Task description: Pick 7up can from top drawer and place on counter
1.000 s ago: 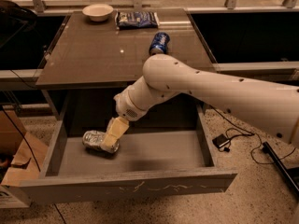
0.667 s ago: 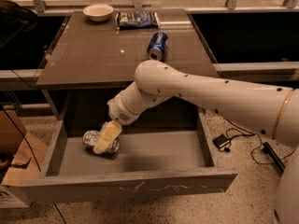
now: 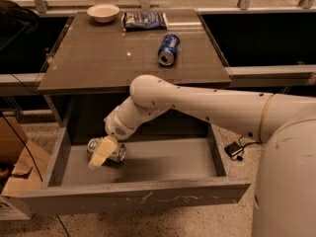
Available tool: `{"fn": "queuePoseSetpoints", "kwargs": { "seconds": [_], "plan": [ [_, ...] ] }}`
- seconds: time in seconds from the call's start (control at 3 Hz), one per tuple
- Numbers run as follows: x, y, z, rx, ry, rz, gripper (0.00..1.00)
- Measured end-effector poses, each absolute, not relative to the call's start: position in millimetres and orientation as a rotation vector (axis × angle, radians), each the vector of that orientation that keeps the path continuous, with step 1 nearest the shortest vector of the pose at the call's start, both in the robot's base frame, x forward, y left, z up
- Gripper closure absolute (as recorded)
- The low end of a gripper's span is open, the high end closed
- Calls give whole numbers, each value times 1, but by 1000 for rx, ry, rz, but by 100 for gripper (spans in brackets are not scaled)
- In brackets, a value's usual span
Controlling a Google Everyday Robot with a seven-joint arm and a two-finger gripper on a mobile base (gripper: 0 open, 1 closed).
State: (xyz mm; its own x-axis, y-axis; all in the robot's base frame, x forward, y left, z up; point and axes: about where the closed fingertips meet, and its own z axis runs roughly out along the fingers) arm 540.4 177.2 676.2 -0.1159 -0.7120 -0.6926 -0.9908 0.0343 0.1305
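The 7up can [image 3: 118, 153] lies on its side on the floor of the open top drawer [image 3: 168, 161], near its left end. My gripper [image 3: 101, 154] reaches down into the drawer and sits right over the can, covering its middle. The white arm comes in from the right, under the front edge of the counter [image 3: 108, 53].
On the counter lie a blue soda can [image 3: 168, 48] on its side, a white bowl [image 3: 103, 12] and a dark snack bag [image 3: 144, 20] at the back. A cardboard box [image 3: 15, 167] stands on the floor left of the drawer. Cables [image 3: 234, 149] lie to the right.
My gripper has moved left and down, from over the can's right half to directly over its middle. The can has stayed in place.
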Motion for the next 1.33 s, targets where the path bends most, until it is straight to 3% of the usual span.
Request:
{"fn": "queuePoseSetpoints", "kwargs": {
  "seconds": [0.67, 1.0, 1.33],
  "plan": [
    [560, 169, 637, -1715, 1973, 840, 3],
    [561, 166, 623, -1719, 2011, 847, 25],
    [554, 157, 620, -1710, 2050, 838, 56]
  ]
}}
